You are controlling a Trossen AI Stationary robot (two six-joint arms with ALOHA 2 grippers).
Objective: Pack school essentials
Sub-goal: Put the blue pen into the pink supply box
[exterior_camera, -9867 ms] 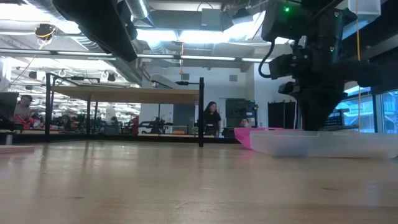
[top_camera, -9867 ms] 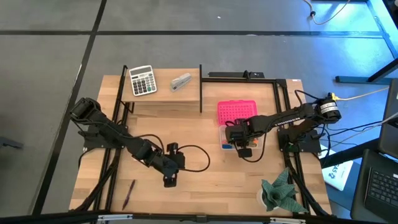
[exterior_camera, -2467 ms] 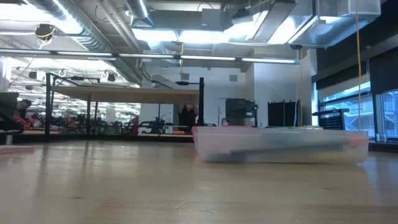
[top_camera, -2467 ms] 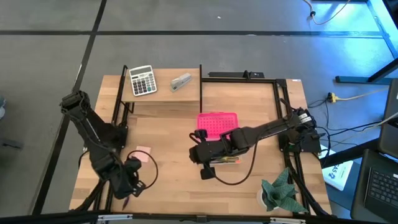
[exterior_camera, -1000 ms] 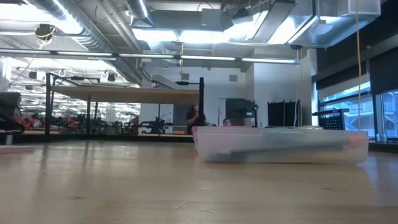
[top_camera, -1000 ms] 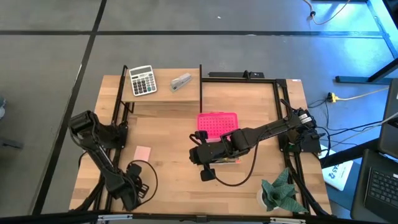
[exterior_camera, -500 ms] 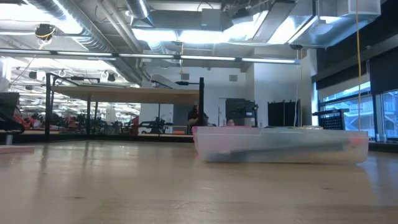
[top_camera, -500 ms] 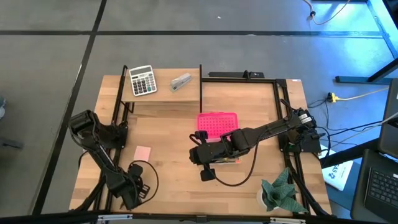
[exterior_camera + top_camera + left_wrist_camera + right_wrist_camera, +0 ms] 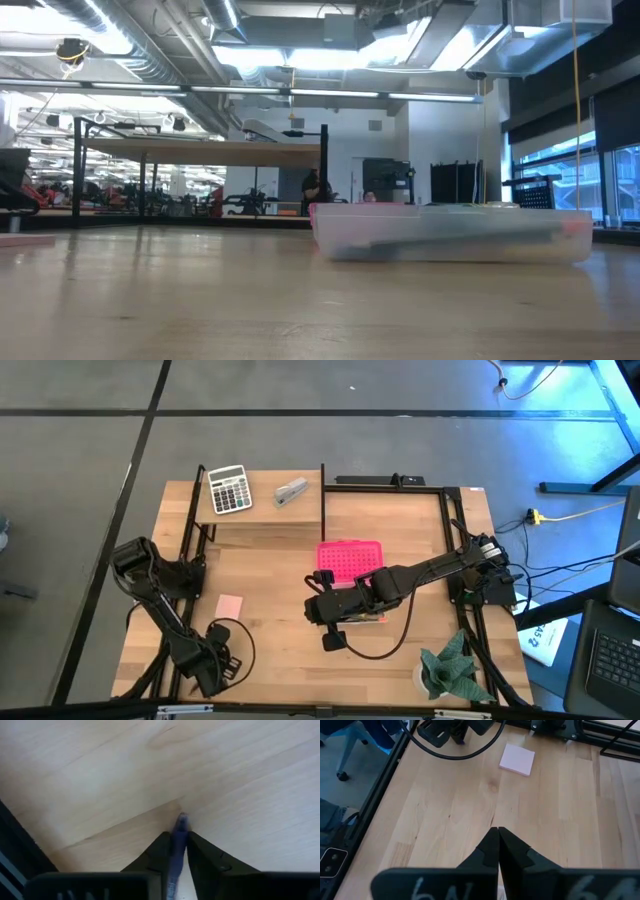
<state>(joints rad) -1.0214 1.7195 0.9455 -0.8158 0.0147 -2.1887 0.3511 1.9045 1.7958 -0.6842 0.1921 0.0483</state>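
Left gripper (image 9: 176, 851) is low at the near left corner of the worktop (image 9: 270, 575), jaws clamped on a purple pen (image 9: 177, 837) that lies about flat along the wood. A short way farther in lies the pink note pad (image 9: 229, 606), flat on the worktop and apart from both arms; the right wrist view shows it too (image 9: 517, 759). Right gripper (image 9: 498, 851) sits near the worktop centre, jaws pressed together with nothing between them, just beside the clear plastic box (image 9: 450, 235). Box holds some stationery, items too blurred to name. Its pink lid (image 9: 350, 558) lies open on the far side. At the far left, on a raised shelf, are a calculator (image 9: 228, 489) and a grey stapler (image 9: 291, 491), near each other but not touching. A green cloth (image 9: 452, 666) lies at the near right corner.
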